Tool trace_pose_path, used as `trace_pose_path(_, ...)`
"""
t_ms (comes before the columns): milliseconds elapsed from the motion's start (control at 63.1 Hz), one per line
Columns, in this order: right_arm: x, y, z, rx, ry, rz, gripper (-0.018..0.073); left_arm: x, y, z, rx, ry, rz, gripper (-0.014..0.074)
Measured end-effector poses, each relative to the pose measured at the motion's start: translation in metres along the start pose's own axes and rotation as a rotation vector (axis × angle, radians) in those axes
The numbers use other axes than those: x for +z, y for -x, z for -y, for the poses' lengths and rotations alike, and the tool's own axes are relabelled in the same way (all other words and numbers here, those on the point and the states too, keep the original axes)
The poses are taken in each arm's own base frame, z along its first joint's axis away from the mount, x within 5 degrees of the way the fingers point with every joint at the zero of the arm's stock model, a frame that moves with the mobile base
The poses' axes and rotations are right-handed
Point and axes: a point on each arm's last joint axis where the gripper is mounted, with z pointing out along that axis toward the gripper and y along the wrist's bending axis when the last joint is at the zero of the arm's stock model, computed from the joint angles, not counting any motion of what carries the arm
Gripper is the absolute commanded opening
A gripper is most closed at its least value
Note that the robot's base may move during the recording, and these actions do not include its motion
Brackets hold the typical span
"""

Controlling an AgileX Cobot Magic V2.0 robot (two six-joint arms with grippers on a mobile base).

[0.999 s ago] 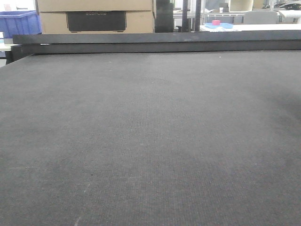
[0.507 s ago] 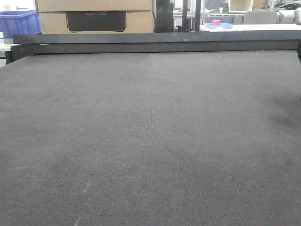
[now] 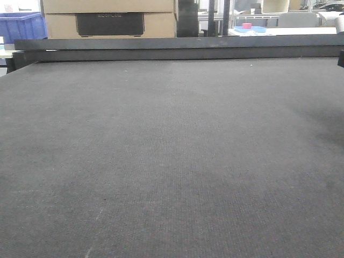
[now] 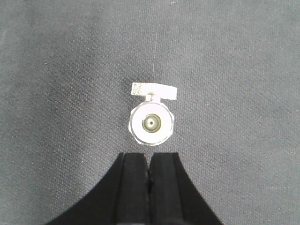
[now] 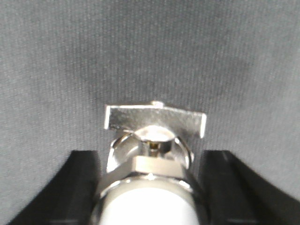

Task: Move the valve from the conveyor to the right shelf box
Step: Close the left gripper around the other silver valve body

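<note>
Valve (image 5: 152,136), silver with a flat handle on top, sits end-on between the right jaws, whose black fingers (image 5: 82,187) flank its body on both sides and seem to pinch it above the blurred conveyor (image 3: 172,161). A second valve (image 4: 151,121) lies on the woven belt just ahead of the left jaws, which are pressed together and apart from it. In the front view the belt runs to a black rail (image 3: 177,45), a cardboard box (image 3: 107,16) behind it

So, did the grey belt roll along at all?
No. The white speck on the conveyor sits at the same spot just below the black rail as before.
</note>
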Motion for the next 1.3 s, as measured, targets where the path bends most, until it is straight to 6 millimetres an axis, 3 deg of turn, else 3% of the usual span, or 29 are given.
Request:
trace_pose_path(63,0.0,0.0,0.0,0.0,0.0,-0.001,-0.0167,0.0,0.0,0.0,-0.004,0.0,0.0,-0.0111)
trace_pose_path(270,0.0,0.0,0.0,-0.001,0.0,-0.002,-0.0162,0.003,0.001,0.0,-0.052,0.0,-0.007,-0.008)
trace_pose_path(333,0.0,0.0,0.0,0.0,0.0,-0.002,-0.0162,0.008,0.002,-0.001,-0.049,0.007,-0.024,-0.0006)
trace_pose_path(507,0.0,0.0,-0.001,0.001,0.002,-0.002,-0.0162,0.03,0.012,-0.002,-0.028,0.013,-0.089,0.0335)
trace_pose_path(650,0.0,0.0,-0.001,0.001,0.002,-0.002,-0.0162,0.044,0.022,-0.002,-0.009,0.012,-0.123,0.0496)
trace_pose_path(1094,0.0,0.001,-0.001,0.004,0.008,0.009,-0.0162,0.095,0.031,0.001,0.062,-0.034,-0.27,0.0516)
trace_pose_path(1300,0.0,0.002,-0.002,0.006,0.012,0.018,-0.0162,0.11,0.031,0.001,0.064,-0.037,-0.306,0.0516)
